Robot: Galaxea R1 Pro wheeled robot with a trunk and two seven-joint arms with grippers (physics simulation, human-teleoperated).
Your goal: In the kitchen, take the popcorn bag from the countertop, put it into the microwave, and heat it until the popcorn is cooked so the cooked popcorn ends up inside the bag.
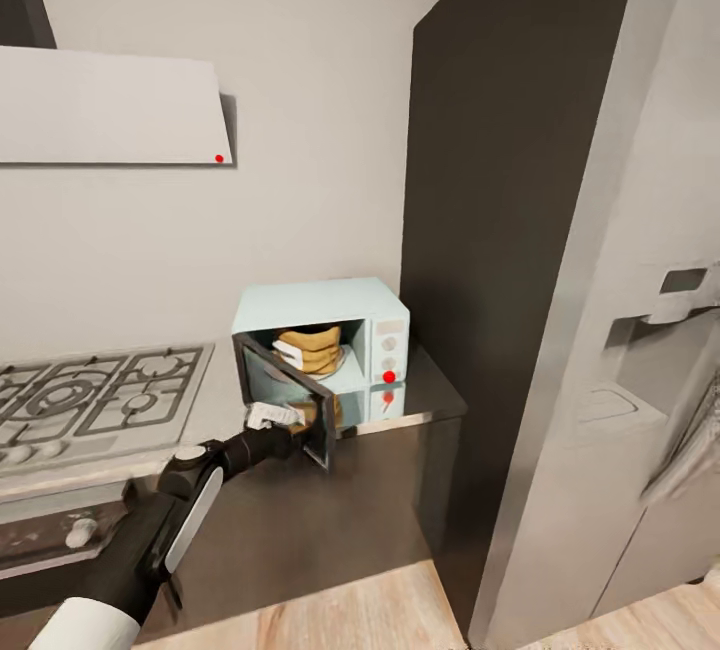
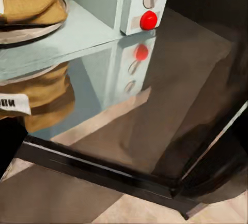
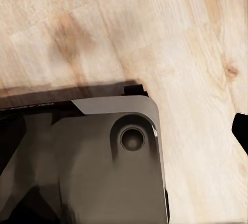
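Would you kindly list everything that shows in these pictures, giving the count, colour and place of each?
microwave: one, pale mint-blue, on the countertop's right end, door open.
popcorn bag: one, tan-yellow with a white label, inside the microwave.
red knob: one, on the microwave's control panel.
countertop: one, shiny grey steel, below the wall.
gas hob: one, grey, on the countertop at the left.
extractor hood: one, pale grey, on the wall above the hob.
refrigerator: one, grey, at the right.
dark panel: one, tall, between microwave and refrigerator.
floor: light wood.
left gripper: one, black, at the open door.
robot base: dark grey, above the floor.
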